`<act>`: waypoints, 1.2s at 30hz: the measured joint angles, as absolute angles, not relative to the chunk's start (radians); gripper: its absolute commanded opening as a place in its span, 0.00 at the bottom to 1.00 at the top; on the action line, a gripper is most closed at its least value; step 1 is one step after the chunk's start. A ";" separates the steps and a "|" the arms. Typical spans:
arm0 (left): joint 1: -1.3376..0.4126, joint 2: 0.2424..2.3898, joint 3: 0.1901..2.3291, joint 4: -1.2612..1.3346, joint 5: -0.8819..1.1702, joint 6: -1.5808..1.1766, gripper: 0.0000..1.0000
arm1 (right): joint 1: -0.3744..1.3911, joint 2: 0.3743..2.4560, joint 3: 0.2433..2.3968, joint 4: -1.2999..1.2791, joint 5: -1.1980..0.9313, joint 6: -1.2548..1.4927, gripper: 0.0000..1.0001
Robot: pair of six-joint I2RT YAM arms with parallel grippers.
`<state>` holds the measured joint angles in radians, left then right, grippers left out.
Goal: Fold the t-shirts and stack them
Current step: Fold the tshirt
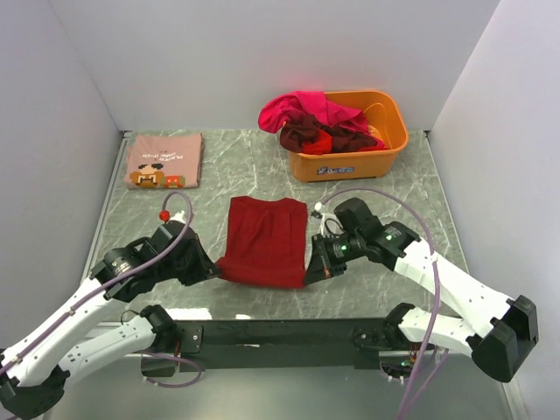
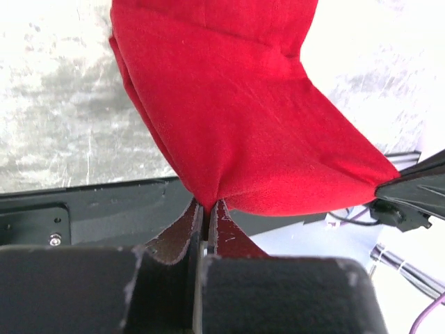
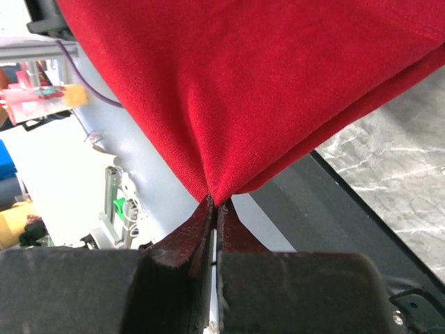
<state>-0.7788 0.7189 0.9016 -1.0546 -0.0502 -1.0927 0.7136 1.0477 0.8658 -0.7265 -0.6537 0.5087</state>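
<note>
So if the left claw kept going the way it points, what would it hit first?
The red shirt. The left gripper is shut on its corner, and the cloth fills the way ahead. The right gripper, holding the other corner, looks off to one side, though depth is unclear.

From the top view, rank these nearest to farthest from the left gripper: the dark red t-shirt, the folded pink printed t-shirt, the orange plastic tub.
1. The dark red t-shirt: mid-table, its near left corner pinched in the left gripper.
2. The folded pink printed t-shirt: far left.
3. The orange plastic tub: far side, right of centre.
</note>
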 measured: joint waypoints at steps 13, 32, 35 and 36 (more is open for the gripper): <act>-0.769 0.929 0.992 -0.949 -0.239 -1.055 0.01 | 0.615 1.160 0.985 -0.710 -0.678 0.429 0.00; -0.539 1.204 1.001 -0.563 -0.292 -0.924 0.01 | 0.464 1.417 1.127 -0.589 -0.562 0.457 0.00; -0.518 1.279 1.026 -0.512 -0.276 -0.894 0.01 | 0.450 1.446 1.129 -0.579 -0.549 0.476 0.00; -0.511 1.303 1.038 -0.500 -0.273 -0.886 0.01 | 0.447 1.458 1.132 -0.577 -0.541 0.481 0.00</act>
<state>-0.5114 1.3033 1.0378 -0.5003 -0.2733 -0.8864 0.4465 1.4582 1.1324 -0.5770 -0.5411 0.4808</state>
